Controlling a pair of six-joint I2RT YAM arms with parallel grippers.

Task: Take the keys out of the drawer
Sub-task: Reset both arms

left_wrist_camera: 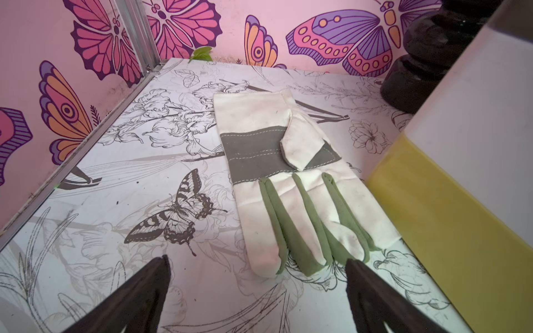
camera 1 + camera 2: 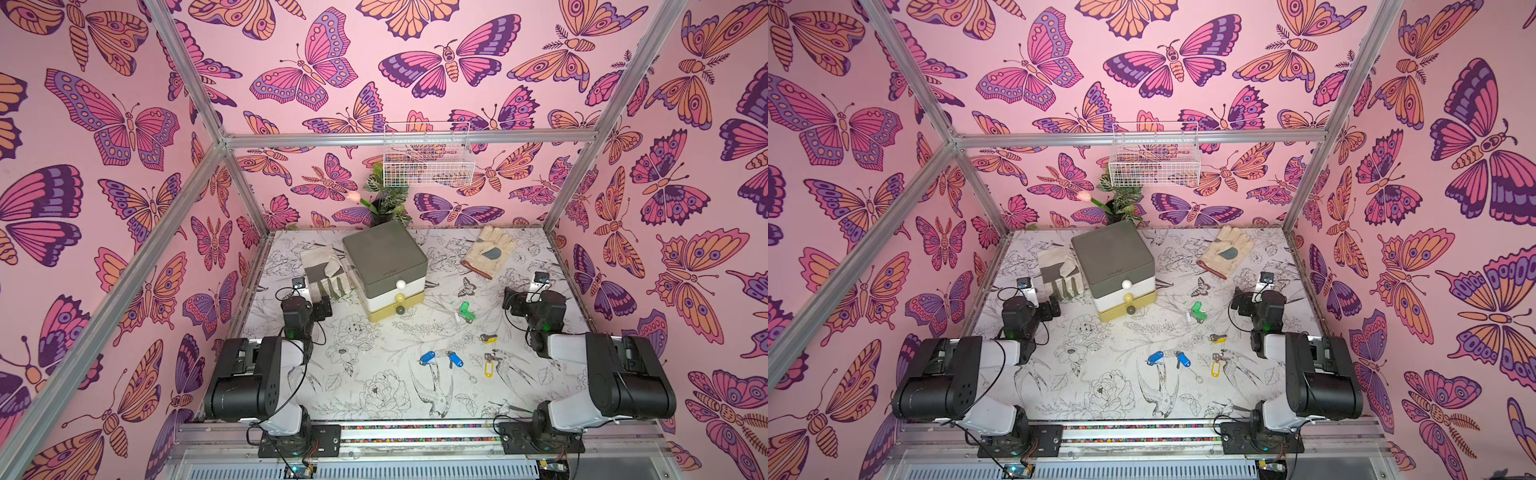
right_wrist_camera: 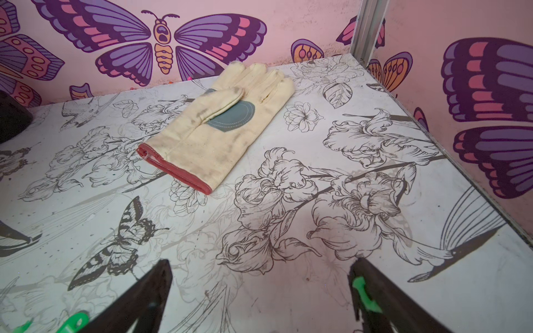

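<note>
Floral tabletop (image 2: 361,357), keys (image 2: 455,360) loose, nearer right tool (image 3: 260,263), untouched

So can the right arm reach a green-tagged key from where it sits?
Probably yes: a green-tagged key lies on bare table just beside the right gripper, whose jaws stand open, with nothing between them.

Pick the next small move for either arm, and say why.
Probably none: leave both arms parked. Six keys already lie out on the table: green-tag key, second green-tag key, yellow-tag key, second yellow-tag key, blue-tag key, second blue-tag key, all clear of the drawer unit. The left gripper and right gripper show open, empty jaws.
</note>
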